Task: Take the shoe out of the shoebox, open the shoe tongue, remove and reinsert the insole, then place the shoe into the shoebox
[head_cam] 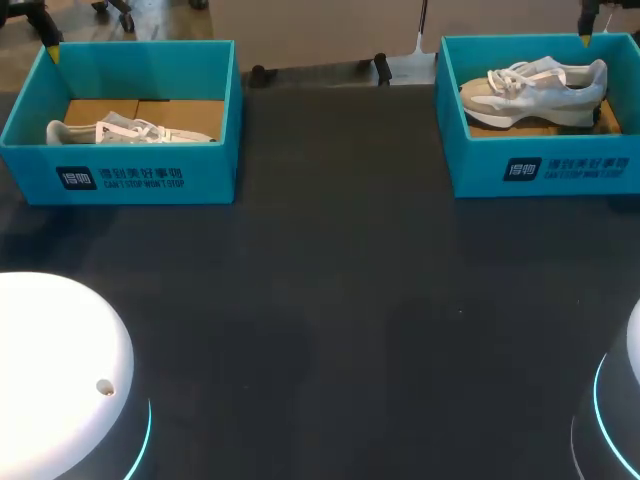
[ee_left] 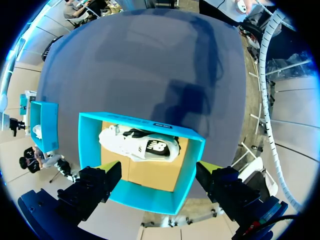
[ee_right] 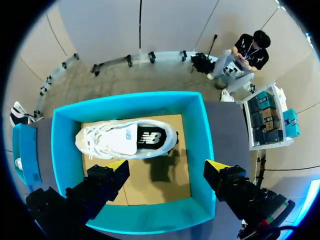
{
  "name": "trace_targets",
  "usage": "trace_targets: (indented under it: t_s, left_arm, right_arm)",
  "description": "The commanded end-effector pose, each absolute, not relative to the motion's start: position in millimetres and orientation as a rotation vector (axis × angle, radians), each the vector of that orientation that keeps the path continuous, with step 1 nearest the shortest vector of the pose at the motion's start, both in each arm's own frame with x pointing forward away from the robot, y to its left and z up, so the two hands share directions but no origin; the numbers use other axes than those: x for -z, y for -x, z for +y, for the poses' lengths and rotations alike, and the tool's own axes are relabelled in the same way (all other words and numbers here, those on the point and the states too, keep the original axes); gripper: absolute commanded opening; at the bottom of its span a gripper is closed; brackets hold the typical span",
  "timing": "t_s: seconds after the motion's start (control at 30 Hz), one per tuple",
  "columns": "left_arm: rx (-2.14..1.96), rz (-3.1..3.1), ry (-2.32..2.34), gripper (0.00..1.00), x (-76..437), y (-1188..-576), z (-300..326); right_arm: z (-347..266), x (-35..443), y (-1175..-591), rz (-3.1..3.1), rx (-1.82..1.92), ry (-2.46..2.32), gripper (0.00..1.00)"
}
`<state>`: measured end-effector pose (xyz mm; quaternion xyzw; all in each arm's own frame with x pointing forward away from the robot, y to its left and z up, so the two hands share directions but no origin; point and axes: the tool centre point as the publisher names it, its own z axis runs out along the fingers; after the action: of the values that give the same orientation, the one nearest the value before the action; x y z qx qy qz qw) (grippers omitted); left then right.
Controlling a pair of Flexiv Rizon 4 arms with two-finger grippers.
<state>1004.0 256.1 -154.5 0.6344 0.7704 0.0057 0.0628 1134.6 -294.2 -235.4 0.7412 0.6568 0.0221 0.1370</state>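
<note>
Two teal shoeboxes stand at the table's far side. The left shoebox (head_cam: 120, 165) holds a white shoe (head_cam: 130, 130) standing on its sole. In the right shoebox (head_cam: 540, 160) a white and beige shoe (head_cam: 535, 85) stands on its sole. My left gripper (ee_left: 160, 170) hangs open high above the left shoebox (ee_left: 145, 197) and its shoe (ee_left: 140, 145). Likewise my right gripper (ee_right: 166, 166) is open above the right shoebox (ee_right: 197, 135) and its shoe (ee_right: 127, 140). Neither gripper touches anything. In the head view only one yellow tip of each shows, over each box's far outer corner.
The dark table (head_cam: 320, 300) stretches between and in front of the boxes. White round arm bases sit at the near left (head_cam: 50, 370) and near right (head_cam: 630, 400) corners.
</note>
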Motion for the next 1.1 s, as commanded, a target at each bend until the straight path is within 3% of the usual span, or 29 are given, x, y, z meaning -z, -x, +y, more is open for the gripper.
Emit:
trace_targets:
  t_s: [0.03, 0.07, 0.13, 0.2, 0.23, 0.33, 0.37, 0.87, 1.1]
  left_arm:
    - [-0.022, 2.33, -1.919, 1.0, 154.1, -1003.2, 256.2]
    - [-0.022, 2.33, -1.919, 1.0, 154.1, -1003.2, 256.2]
    - [-0.022, 2.33, -1.919, 1.0, 154.1, -1003.2, 256.2]
    - [-0.022, 2.33, -1.919, 1.0, 154.1, -1003.2, 256.2]
    - [-0.022, 2.33, -1.919, 1.0, 154.1, -1003.2, 256.2]
    - [-0.022, 2.33, -1.919, 1.0, 154.1, -1003.2, 256.2]
    - [-0.022, 2.33, -1.919, 1.0, 154.1, -1003.2, 256.2]
    - [-0.022, 2.33, -1.919, 1.0, 154.1, -1003.2, 256.2]
    - [-0.022, 2.33, -1.919, 1.0, 154.1, -1003.2, 256.2]
  right_arm:
    - [-300.2, 251.5, -1153.4, 1.953, 0.065, -2.234, 1.0]
    - [-301.8, 254.3, -1155.1, 1.948, 0.073, -2.248, 1.0]
    - [-305.2, 259.8, -1158.0, 1.937, 0.096, -2.253, 0.86]
    - [-306.4, 262.8, -1160.3, 1.928, 0.091, -2.271, 0.8]
    - [-306.6, 265.5, -1162.8, 1.923, 0.097, -2.278, 0.66]
    - [-310.9, 276.4, -1167.8, 1.917, 0.133, -2.304, 0.56]
    - [-311.4, 278.9, -1169.7, 1.908, 0.137, -2.304, 0.6]
    - [-315.9, 306.8, -1182.4, 1.878, 0.157, -2.316, 0.58]
    - [-316.8, 322.3, -1181.7, 1.884, 0.158, -2.303, 0.63]
